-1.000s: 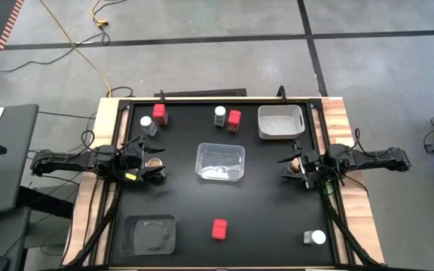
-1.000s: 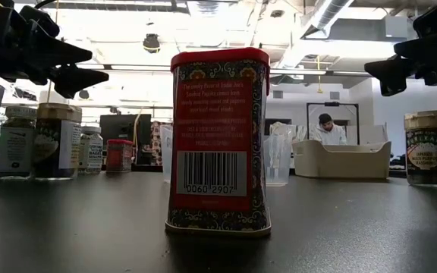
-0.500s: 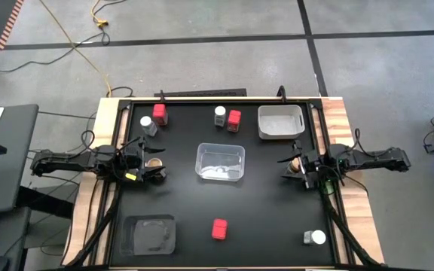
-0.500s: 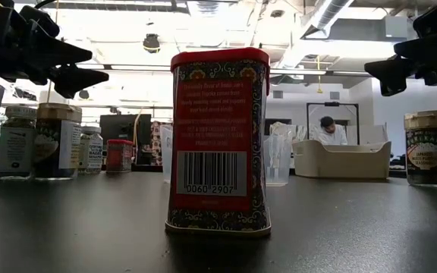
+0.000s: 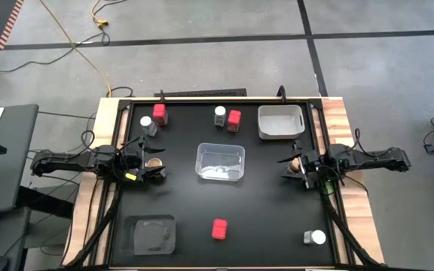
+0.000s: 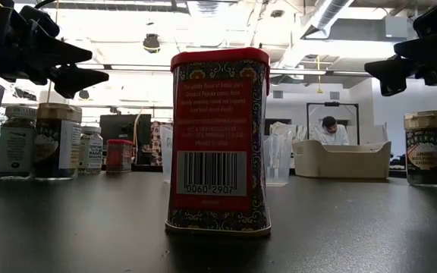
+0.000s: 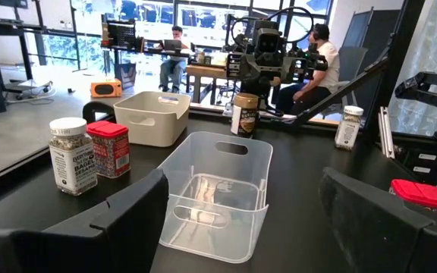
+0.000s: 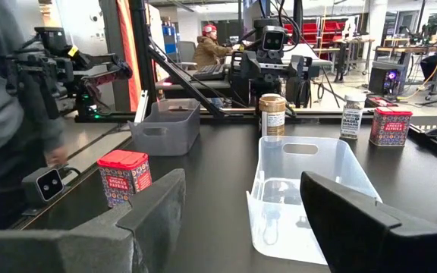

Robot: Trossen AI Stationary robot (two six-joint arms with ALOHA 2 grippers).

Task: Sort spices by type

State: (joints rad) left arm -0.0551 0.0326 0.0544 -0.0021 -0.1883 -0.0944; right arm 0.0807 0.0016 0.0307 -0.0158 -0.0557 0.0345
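Observation:
The spices stand upright on their bases on the black table [image 5: 262, 218]. There are red boxes [image 5: 218, 229] [image 5: 159, 113] [image 5: 234, 120], clear jars with white lids [image 5: 148, 125] [image 5: 220, 114] [image 5: 315, 238], and two tan jars [image 5: 154, 162] [image 5: 296, 162]. My left gripper [image 5: 160, 163] hovers level and open at the table's left edge, above one tan jar [image 6: 58, 140]. My right gripper [image 5: 285, 167] hovers level and open at the right edge, above the other tan jar [image 6: 429, 148]. Neither has anything between its fingers [image 7: 127, 220] [image 8: 355, 220].
A clear tray [image 5: 220, 162] lies at the table's middle, a pale tray [image 5: 280, 121] at the far right and a grey tray [image 5: 149, 235] at the near left. A person [image 8: 14, 114] stands beside the table in the right wrist view. Other people sit in the room beyond.

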